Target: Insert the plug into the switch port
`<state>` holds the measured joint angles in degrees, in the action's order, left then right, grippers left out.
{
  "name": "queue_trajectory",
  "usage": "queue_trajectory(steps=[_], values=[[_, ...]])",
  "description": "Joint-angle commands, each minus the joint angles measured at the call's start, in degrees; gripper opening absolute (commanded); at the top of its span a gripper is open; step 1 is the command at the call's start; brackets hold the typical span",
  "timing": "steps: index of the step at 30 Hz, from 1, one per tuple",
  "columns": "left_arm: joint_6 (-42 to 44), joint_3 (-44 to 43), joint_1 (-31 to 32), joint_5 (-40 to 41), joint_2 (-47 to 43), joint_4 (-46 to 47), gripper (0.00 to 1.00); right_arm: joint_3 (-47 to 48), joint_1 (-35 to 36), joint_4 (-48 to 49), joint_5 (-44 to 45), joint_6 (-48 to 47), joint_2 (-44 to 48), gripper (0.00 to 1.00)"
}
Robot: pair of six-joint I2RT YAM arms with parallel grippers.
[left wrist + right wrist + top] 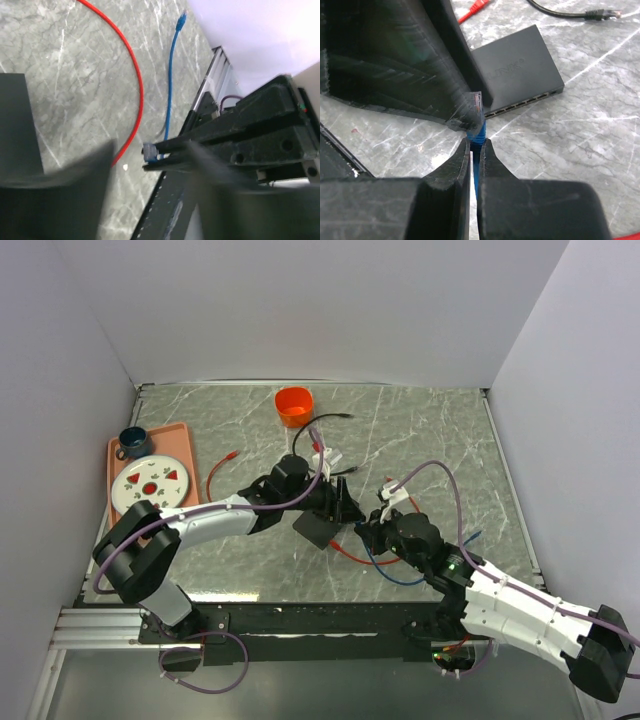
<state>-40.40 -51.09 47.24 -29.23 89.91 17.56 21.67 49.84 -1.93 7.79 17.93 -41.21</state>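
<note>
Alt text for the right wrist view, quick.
The right end effector pinches a blue cable just behind its clear plug, not yet in the port row edging the black switch. A blurred dark shape fills the upper left.

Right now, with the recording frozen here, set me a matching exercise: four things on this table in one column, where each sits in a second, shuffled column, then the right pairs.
Things
1. blue plug
2. orange cup
3. blue mug
4. black switch box

Places
A. on the pink tray
B. flat on the marble table, near its middle
C. held by the shut right tool
D. standing on the bare table top near its far edge

Pairs: 1-C, 2-D, 3-A, 4-B
</note>
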Motion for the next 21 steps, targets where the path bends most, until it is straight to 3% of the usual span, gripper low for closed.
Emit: queue_trajectory(steps=[1,3,7,12,21], values=[[1.02,-1.82,-1.7,2.94,-2.72,-2.87,0.8,-0.58,-0.54,0.27,2.58,0.43,0.17,0.0],[1.73,-0.86,-3.46,5.15,-3.59,-3.76,0.88,-0.75,-0.63,-0.35,3.19,0.96,-0.88,0.0],[4.71,0.2,-9.52,9.62,-4.74,-7.62,0.91,-1.37,-0.8,0.44,2.15,2.72,-4.22,0.0],[11.74,-1.29,-11.73,18.94,-2.03,-14.83,0.92,-1.46,-0.89,4.91,-0.14,3.77,-11.59,0.0],[13.68,-2.52,-12.88,11.4,9.05,-9.57,0.85,0.04,-0.8,8.96,-3.66,4.48,-22.24,0.0]])
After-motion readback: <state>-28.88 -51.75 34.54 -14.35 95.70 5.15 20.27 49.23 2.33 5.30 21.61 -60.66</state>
